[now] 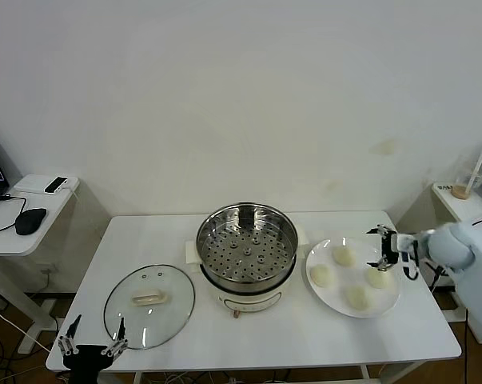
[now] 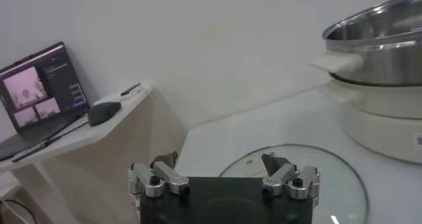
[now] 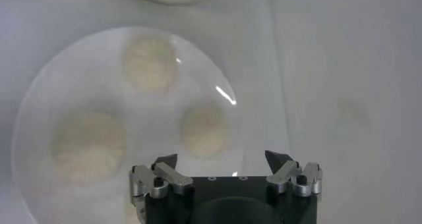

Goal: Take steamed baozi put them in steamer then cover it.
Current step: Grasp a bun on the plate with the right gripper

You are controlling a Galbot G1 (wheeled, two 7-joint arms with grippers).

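Nearest, at the frame's lower left, the left hand (image 1: 93, 346) idles open by the clear glass cover (image 1: 149, 306). Right hand (image 1: 390, 249), open, hovers over four cream-white steamed baozi (image 1: 344, 256) on the white plate (image 1: 391, 305); the steel steamer (image 1: 247, 245), centre, is empty and uncovered, so nothing is done.

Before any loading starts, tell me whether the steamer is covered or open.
Open. The steamer shows its bare perforated tray with nothing inside, and the cover lies flat on the table to its left.
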